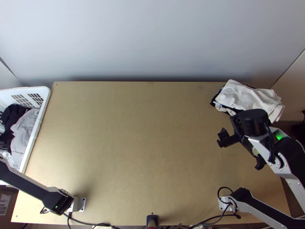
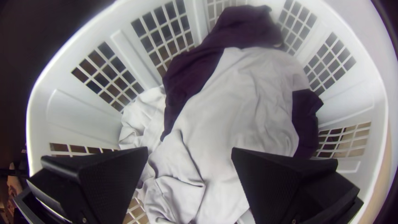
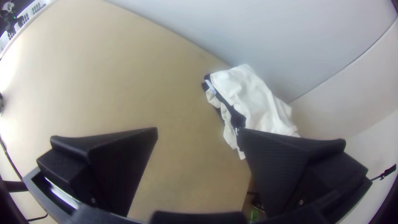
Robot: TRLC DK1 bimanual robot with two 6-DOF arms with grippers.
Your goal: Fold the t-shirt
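Bunched in the basket lie a light grey cloth (image 1: 23, 131) (image 2: 248, 99) and dark cloth (image 1: 13, 116) (image 2: 195, 72); whether one is the t-shirt I cannot tell. My left gripper (image 2: 190, 151) is open over them, nothing visibly held between its fingers. My right gripper (image 1: 241, 149) stands open above the table's right side, nearer the front edge than a pile of white cloth (image 1: 242, 97) with dark edges. In the right wrist view, the right gripper (image 3: 199, 130) holds nothing, and the white pile (image 3: 253, 99) lies beyond one finger.
The white basket (image 1: 39, 124) (image 2: 62, 54) stands at the table's left edge. A bare wooden tabletop (image 1: 133, 141) spreads between basket and pile, with a pale wall (image 1: 152, 38) behind. Cables (image 1: 85, 222) run along the near edge.
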